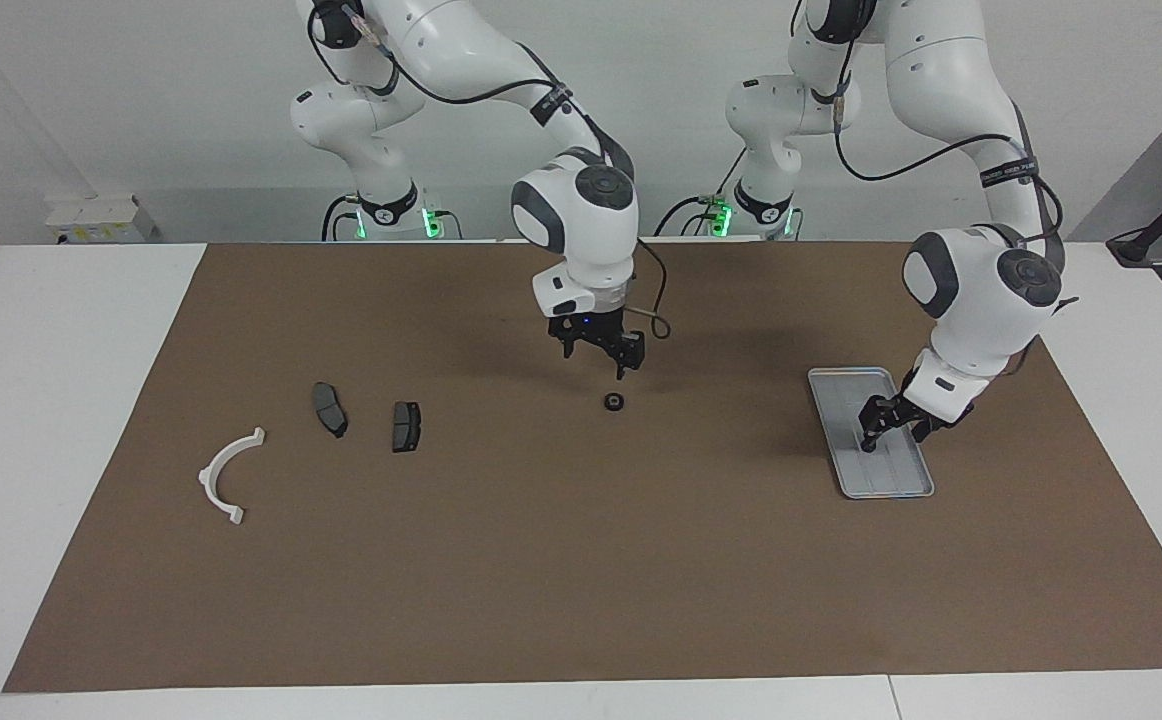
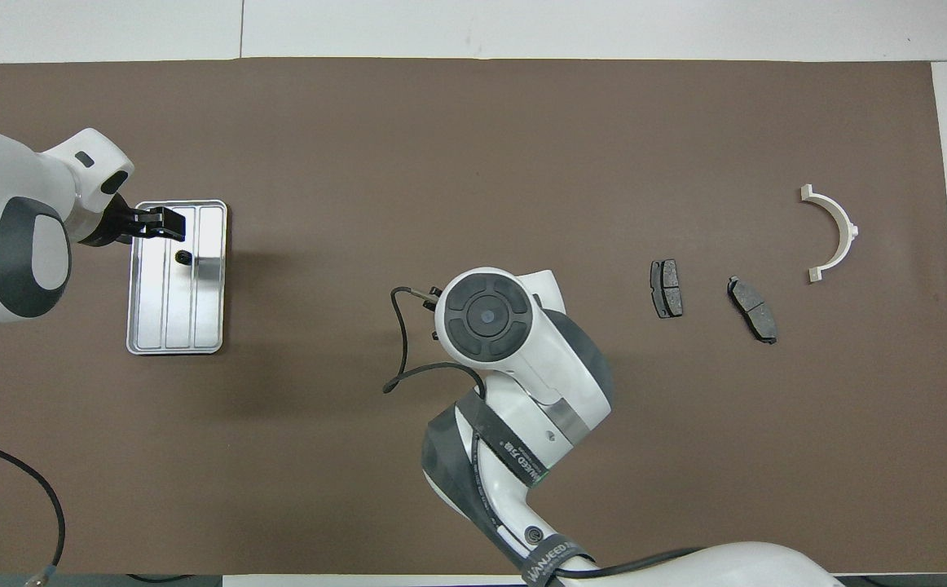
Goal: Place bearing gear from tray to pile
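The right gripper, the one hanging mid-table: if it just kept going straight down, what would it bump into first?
Most likely the small black gear lying on the brown mat just under the right gripper; it may sit slightly off that line.

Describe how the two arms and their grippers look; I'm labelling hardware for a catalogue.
Both arms are glossy white with dark grey joint caps, black cables strapped alongside, and green lights at the bases. The left gripper and right gripper are black, each with two fingers.

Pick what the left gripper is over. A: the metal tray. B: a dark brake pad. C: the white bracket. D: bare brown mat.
A: the left gripper reaches down over the ribbed tray at the left arm's end of the table, while the white bracket lies toward the right arm's end.
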`<state>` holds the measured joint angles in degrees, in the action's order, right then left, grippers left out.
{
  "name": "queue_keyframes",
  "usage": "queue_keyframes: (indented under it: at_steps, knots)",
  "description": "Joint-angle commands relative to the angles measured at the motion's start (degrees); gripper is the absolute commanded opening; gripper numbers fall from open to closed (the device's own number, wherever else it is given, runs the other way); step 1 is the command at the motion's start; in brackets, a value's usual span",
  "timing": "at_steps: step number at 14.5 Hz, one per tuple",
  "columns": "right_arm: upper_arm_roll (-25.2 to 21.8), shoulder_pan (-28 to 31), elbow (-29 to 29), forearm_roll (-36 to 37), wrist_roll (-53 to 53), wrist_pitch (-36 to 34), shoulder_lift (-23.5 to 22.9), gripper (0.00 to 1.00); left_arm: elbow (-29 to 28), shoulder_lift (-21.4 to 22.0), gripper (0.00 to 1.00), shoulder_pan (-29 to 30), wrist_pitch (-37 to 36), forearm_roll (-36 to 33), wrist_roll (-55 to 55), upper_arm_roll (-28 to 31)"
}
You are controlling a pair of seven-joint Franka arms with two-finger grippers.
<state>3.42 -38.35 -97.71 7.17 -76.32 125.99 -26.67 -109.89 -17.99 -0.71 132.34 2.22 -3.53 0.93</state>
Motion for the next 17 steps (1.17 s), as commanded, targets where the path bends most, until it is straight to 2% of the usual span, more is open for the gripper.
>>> queue_keyframes:
  at_steps: [1, 5, 11, 13, 15, 17]
  knots:
    - [-0.1, 0.1, 4.2, 1.6, -1.2, 0.4, -4.4, 1.00, -3.4, 0.8, 0.80, 0.7, 3.1, 1.2, -1.8, -0.4]
    - [0.0, 0.9, 3.4, 1.8, -0.9, 3.2, -4.7, 1.00, -7.4, 1.6, 0.80, 0.2, 7.5, 1.2, -1.6, -0.4]
    - [0.1, 0.9, -0.3, 1.6, -0.2, 5.8, -4.4, 1.00, -8.4, 1.6, 0.77, 0.0, 8.1, 1.2, -1.7, -0.4]
    - [0.2, 1.0, -0.4, 1.4, 0.3, 5.5, -4.4, 1.00, -8.6, 1.6, 0.59, 0.0, 8.1, 1.2, -1.5, -0.4]
    - [0.4, 1.2, -0.3, 0.8, 0.5, 5.3, -4.4, 0.97, -8.6, 1.6, 0.32, -0.1, 8.2, 1.2, -1.2, -0.4]
    - [0.4, 1.3, -0.2, 0.7, 0.5, 5.0, -4.4, 0.84, -8.5, 1.6, 0.03, -0.1, 8.2, 1.2, -1.1, -0.4]
